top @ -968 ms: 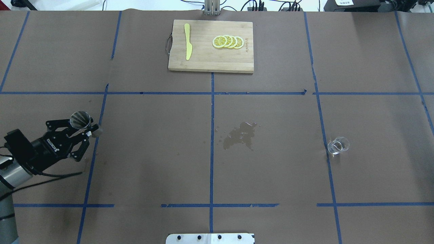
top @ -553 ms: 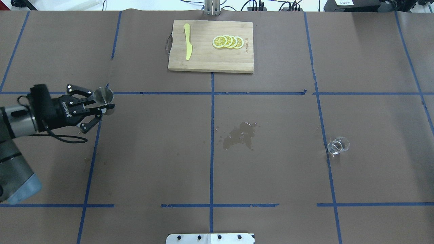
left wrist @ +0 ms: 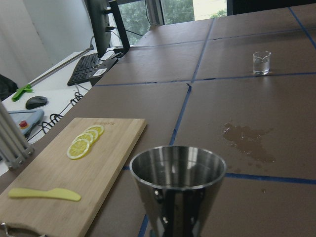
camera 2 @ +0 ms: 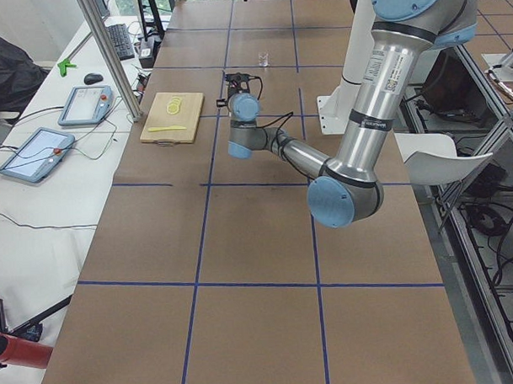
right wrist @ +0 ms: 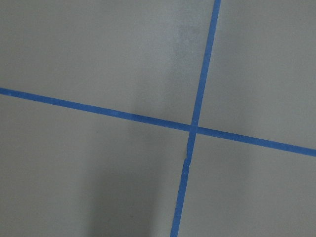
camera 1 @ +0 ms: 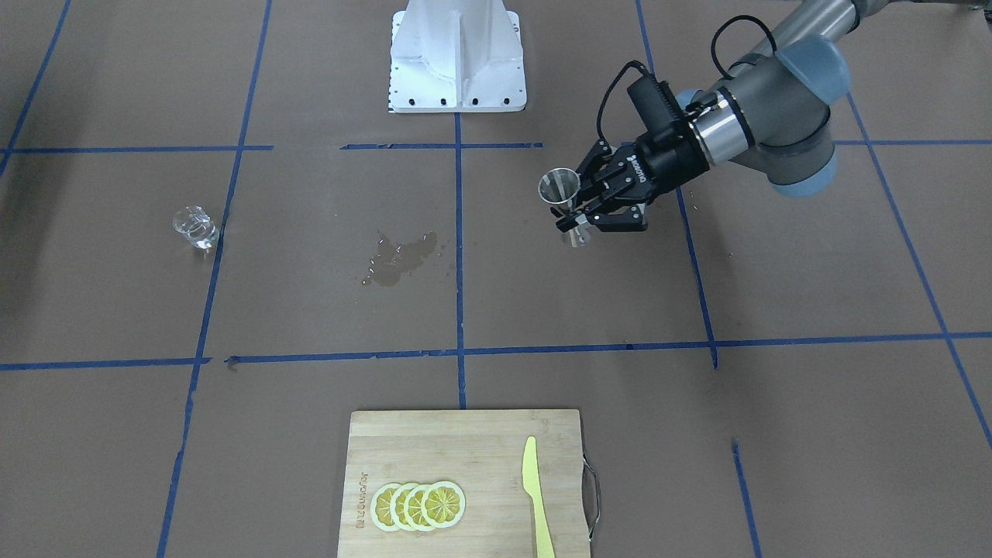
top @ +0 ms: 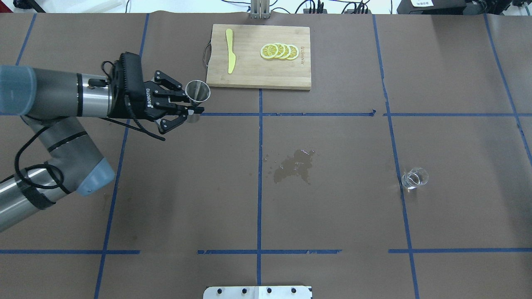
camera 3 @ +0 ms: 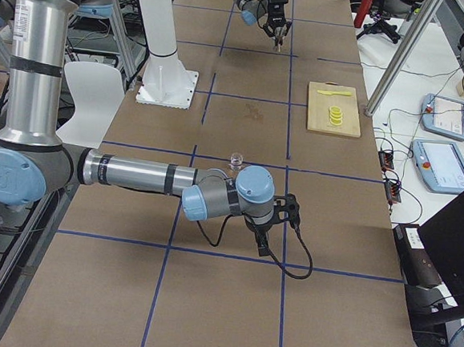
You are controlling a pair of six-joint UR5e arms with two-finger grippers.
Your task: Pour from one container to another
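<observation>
**Inspector:** State of the left tool (top: pixel 195 110)?

**Assessor:** Clamped on the narrow waist of the steel jigger (top: pixel 198 91), which it carries upright, mouth up, clear of the desk (top: pixel 332 216). A hold at the waist leaves the rim free and level, which I judge suits a vessel meant to receive a pour. The wrist view looks into the bowl, but I cannot tell whether it holds liquid

**Inspector:** And the glass cup (top: pixel 414 178)?

**Assessor:** Standing upright on the desk on the robot's right side, just beside a blue tape line (top: pixel 402 199), with nothing gripping it. It is well apart from the jigger. A wet patch (top: pixel 294 166) lies on the desk between the two (a spill, in my judgement)

**Inspector:** The right tool (camera 3: pixel 263 242)?

**Assessor:** It shows only in the side view, pointing down at the desk near the cup. I cannot tell whether it is open or closed

**Inspector:** Differences from a second ago?

**Assessor:** The left tool and jigger were then held above the left part of the desk, close to the robot. They have since swung outward and inward, and now sit just short of the near left corner of the cutting board (top: pixel 257 79). Cup and wet patch are unmoved
</observation>
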